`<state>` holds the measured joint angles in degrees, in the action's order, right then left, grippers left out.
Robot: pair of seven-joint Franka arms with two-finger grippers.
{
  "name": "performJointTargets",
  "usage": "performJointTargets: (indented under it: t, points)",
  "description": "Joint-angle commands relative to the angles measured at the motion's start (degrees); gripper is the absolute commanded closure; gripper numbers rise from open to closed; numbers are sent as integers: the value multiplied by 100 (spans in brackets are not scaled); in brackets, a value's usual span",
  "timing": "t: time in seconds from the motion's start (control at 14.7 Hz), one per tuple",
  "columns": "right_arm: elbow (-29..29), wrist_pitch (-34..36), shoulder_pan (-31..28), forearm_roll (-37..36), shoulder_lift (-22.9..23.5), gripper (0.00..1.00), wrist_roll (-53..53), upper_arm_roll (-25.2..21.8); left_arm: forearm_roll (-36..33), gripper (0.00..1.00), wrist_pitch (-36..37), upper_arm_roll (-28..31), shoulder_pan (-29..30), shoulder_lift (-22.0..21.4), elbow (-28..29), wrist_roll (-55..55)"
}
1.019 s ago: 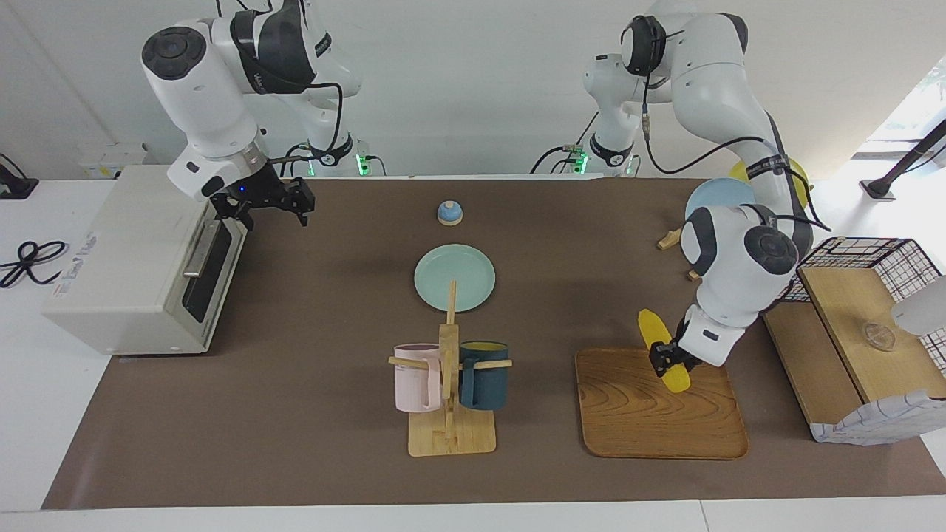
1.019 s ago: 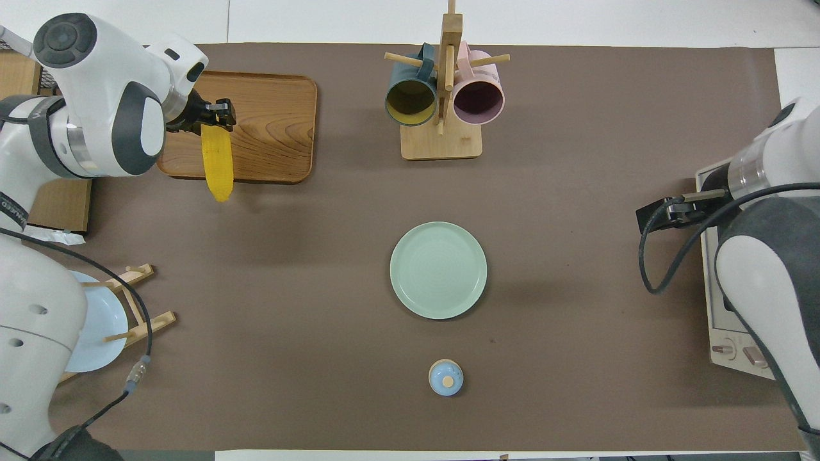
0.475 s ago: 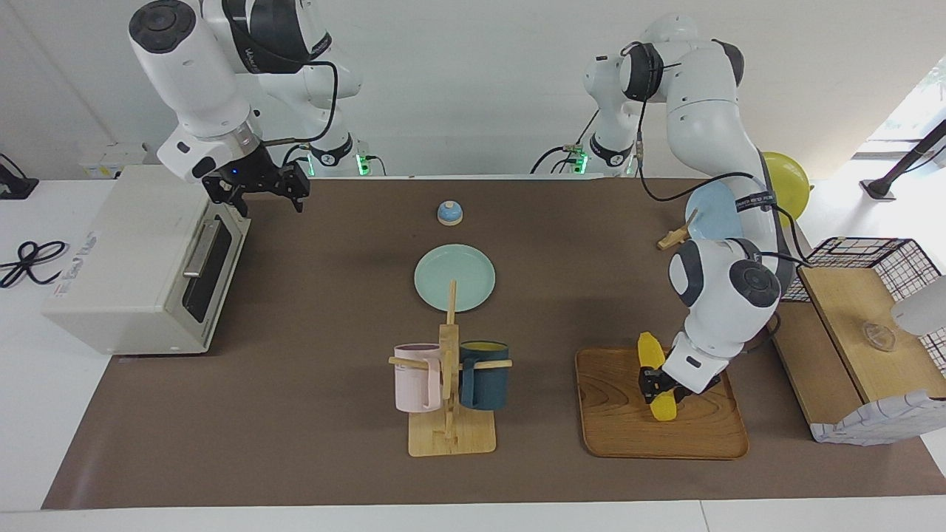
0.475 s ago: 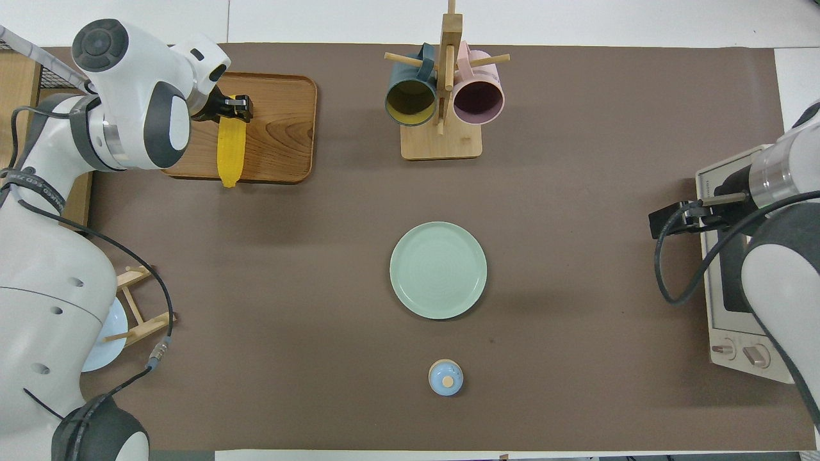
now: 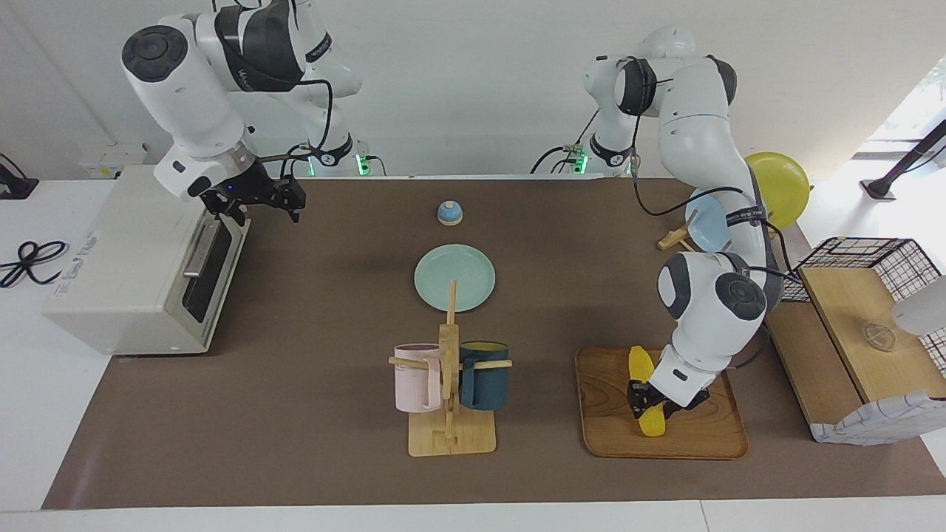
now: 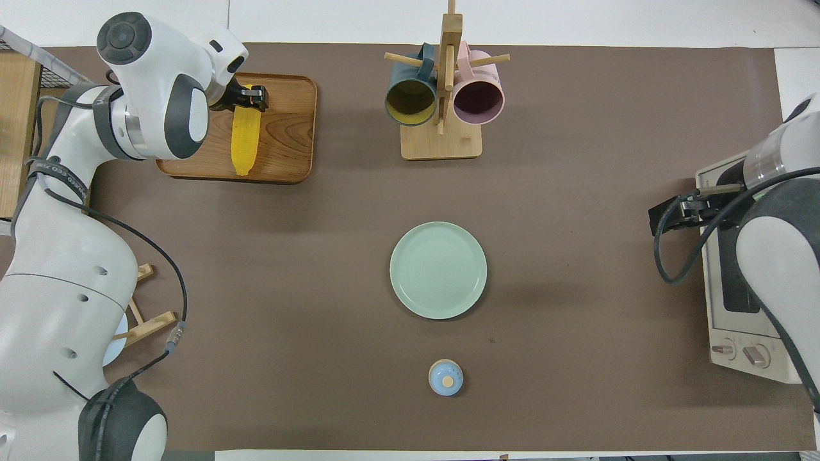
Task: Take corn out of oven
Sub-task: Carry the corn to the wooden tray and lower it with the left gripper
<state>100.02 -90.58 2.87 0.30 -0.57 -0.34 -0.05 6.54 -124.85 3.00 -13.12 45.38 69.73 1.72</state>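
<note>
Corn (image 5: 641,393), a bright yellow cob, lies on the wooden tray (image 5: 709,436) near the bench's front edge. Left claw (image 5: 647,403) straddles it, grip uncertain; best release: part fully, rise straight. Right claw (image 5: 255,203) waits open over the off-white toaster oven (image 5: 118,273).

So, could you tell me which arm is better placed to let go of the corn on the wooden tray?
The left: its gripper is around the corn on the tray; the right gripper hangs by the oven.

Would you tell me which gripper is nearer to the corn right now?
Left. The left gripper is at the corn on the wooden tray; the right gripper hangs by the oven.
</note>
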Motion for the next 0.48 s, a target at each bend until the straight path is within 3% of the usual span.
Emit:
performJointTargets:
  t: [0.0,0.41]
  points:
    - [-237,251,64,93,13,0,-1,-100,75,0,626,78,107,-387,-48,-67]
    - [-246,269,-102,67,-5,0,-62,-30,22,0,2488,437,248,-2338,814,47]
